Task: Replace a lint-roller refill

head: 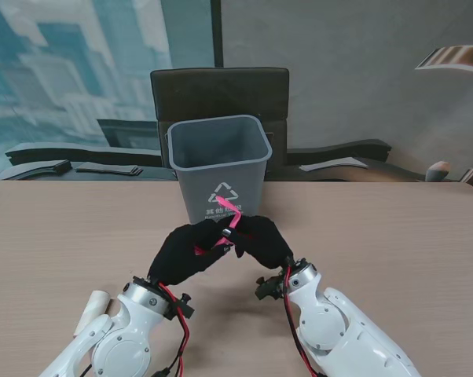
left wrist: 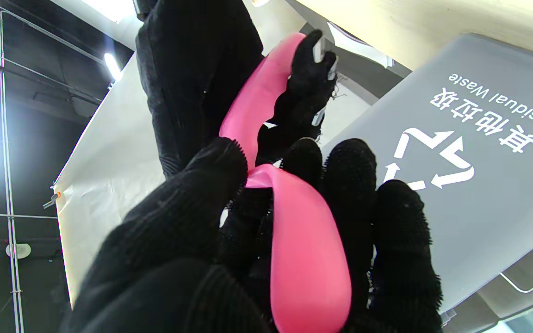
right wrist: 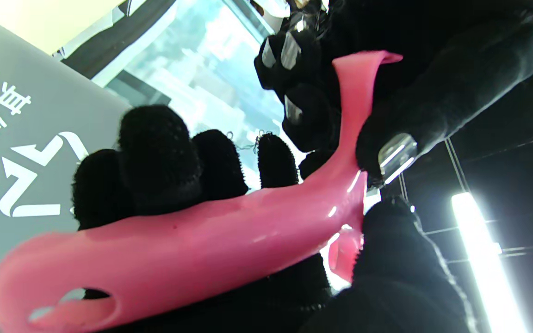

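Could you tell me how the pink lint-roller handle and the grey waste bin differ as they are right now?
The pink lint-roller handle is held off the table between the left robot hand and right robot hand; the grey waste bin stands untouched on the table. The handle is slim and curved, the bin wide, boxy and printed with a recycling mark.

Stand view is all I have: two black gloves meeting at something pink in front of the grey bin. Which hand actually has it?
Observer: Both. The right wrist view shows the glossy pink plastic lint-roller handle lying across the fingers of the black-gloved right hand. Its narrow neck is pinched by the black-gloved left hand.
Operator: Any roll on it?
Observer: None visible in either wrist view. The handle's wide end shows only an open hanging hole.
Operator: Bin marked?
Observer: The left wrist view reads "Residual Waste" on the grey plastic bin.
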Motion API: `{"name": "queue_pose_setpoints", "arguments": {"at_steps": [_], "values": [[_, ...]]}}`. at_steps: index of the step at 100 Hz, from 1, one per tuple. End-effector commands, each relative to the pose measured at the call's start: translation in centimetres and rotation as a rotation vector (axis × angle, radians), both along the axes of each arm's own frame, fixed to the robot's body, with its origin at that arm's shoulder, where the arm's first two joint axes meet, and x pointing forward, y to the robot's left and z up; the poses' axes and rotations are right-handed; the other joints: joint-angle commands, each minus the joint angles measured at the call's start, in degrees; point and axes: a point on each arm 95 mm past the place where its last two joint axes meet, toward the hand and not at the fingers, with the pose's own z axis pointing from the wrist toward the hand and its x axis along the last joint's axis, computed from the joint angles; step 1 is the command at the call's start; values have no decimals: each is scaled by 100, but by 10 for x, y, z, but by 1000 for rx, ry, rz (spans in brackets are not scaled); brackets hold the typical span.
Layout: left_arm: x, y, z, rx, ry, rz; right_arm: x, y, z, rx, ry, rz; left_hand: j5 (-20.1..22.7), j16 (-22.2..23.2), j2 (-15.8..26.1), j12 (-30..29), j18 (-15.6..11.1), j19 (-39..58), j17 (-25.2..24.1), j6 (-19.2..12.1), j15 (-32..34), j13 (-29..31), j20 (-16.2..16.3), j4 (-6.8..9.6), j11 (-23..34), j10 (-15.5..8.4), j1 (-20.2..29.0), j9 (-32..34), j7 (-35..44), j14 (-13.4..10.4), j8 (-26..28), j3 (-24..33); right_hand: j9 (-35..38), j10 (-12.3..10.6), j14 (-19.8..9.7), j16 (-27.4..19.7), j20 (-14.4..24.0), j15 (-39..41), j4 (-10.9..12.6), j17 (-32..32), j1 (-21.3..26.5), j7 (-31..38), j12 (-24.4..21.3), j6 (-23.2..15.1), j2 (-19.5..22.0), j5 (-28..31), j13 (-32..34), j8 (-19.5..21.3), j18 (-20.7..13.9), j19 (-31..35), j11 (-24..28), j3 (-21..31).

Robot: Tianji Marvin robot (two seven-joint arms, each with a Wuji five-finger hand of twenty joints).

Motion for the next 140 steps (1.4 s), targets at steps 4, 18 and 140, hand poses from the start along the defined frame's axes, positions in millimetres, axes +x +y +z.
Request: {"name": "queue_pose_setpoints", "arguments": {"at_steps": [4, 18, 140], "values": [[0, -1, 1, 1, 8, 2, -6, 9, 2, 24, 9, 0, -28, 72, 382, 104, -265, 126, -88, -522, 135, -132, -67, 167, 89, -75, 693, -170, 356, -108, 67, 303, 394, 54, -724, 187, 133, 665, 227, 282, 189, 249, 156, 97, 425, 295, 350, 137, -54, 463, 299, -289], [0, -2, 0, 0, 13, -3, -6, 10, 3, 30, 2, -20, -33, 71, 390, 92, -273, 124, -92, -525, 138, -130, -67, 172, 93, -80, 699, -176, 354, -109, 64, 288, 909, -79, -1069, 494, 82, 1819, 266, 859, 403, 574, 336, 61, 224, 723, 370, 276, -172, 955, 662, -287], [-19, 87, 2, 509, -225, 73, 7, -52, 22, -220, -169, -182, 100, 97, 611, -1086, -14, -536, -618, -169, -841, -1033, 172, 362, -416, 231, -1525, -1237, -2061, 359, 259, -930, 2039, -1286, -3350, 2791, 280, 4574, -9, 2617, -654, 2034, 2069, -157, -1768, 2218, 418, 953, -1581, 3069, 3285, 3924]]}}
